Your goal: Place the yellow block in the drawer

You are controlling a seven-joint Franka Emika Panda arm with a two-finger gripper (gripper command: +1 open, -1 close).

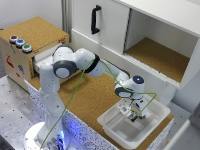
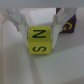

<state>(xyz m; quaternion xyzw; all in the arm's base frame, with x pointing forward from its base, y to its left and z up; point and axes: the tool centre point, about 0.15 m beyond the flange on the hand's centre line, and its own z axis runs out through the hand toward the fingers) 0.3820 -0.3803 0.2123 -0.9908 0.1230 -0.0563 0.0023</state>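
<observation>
In the wrist view the yellow block (image 2: 39, 41), printed with black letters, sits between my two fingers (image 2: 21, 24), which press against its two sides. In the exterior view my gripper (image 1: 131, 114) hangs inside the white plastic tub (image 1: 116, 129) at the exterior view's lower right; the block is too small to make out there. The drawer (image 1: 44, 61) is pulled out of the cork-topped wooden box (image 1: 35, 29) at the exterior view's left. My arm hides part of it, including its handle.
A purple block (image 2: 68, 25) lies in the tub beside the gripper. Three coloured round caps (image 1: 20, 43) sit on the box top. A tall white cupboard (image 1: 107, 25) with a black handle (image 1: 95, 19) and an open cork-floored compartment (image 1: 160, 57) stands behind.
</observation>
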